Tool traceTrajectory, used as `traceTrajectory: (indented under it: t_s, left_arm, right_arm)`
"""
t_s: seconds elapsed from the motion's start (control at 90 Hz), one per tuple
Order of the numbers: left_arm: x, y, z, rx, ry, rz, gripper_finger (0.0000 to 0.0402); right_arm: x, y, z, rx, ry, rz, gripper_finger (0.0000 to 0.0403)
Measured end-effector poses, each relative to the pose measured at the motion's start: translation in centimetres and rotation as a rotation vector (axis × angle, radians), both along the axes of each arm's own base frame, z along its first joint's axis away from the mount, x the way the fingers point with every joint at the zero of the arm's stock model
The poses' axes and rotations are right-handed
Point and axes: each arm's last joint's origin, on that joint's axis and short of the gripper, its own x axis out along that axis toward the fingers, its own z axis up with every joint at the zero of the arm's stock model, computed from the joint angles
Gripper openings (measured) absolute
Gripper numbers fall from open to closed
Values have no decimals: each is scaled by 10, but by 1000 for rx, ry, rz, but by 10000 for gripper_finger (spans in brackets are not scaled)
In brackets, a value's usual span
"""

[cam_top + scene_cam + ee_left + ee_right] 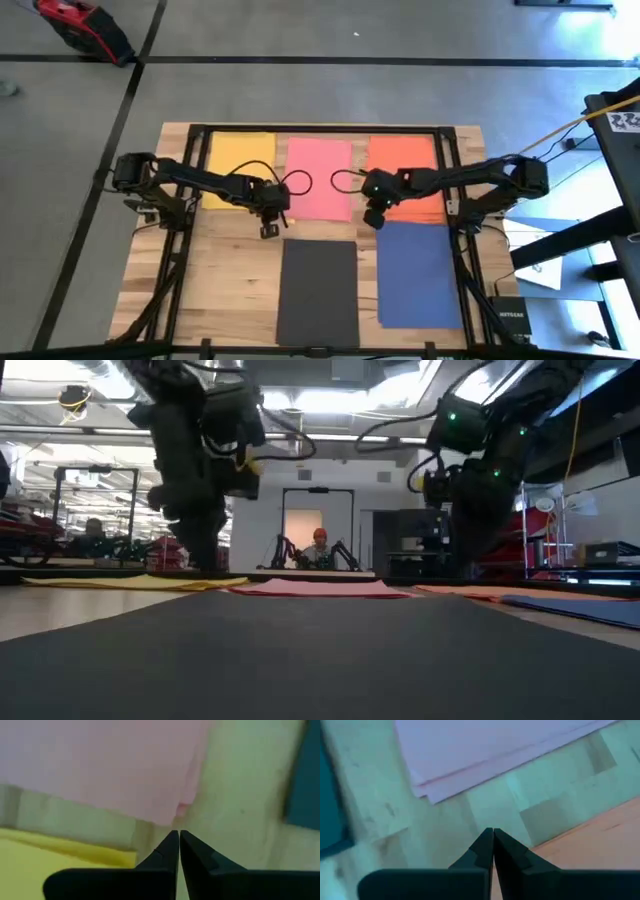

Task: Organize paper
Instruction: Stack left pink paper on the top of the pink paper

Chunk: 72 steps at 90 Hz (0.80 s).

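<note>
Five paper stacks are laid on the table — yellow, pink and orange across the upper middle, black and blue below. Both grippers — left, right — are held mid-frame beside the pink stack, jaws together.

Three paper stacks lie behind two nearer sheets

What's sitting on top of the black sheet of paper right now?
Nothing rests on the flat rectangular black paper sheet; its whole top shows in the high view. Both closed grippers, left gripper and right gripper, sit beyond it. Whatever lies beneath the sheet is covered.
</note>
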Motion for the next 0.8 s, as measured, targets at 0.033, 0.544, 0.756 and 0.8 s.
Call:
traceTrajectory:
  t_s: [0.033, 0.544, 0.756, 0.8]
  left_arm:
    - [-1, 1, -1, 9, 3, 10, 0]
    - [0, 14, -15, 12, -68, 60, 0]
    - [2, 14, -20, 11, -49, 58, 0]
    - [2, 14, -20, 11, -49, 58, 0]
  right_arm:
    - [2, 0, -4, -4, 9, -4, 0]
    - [19, -4, -28, -12, -17, -9, 0]
    - [22, -5, -28, -16, -47, -9, 0]
    - [23, -5, -29, -16, -52, -9, 0]
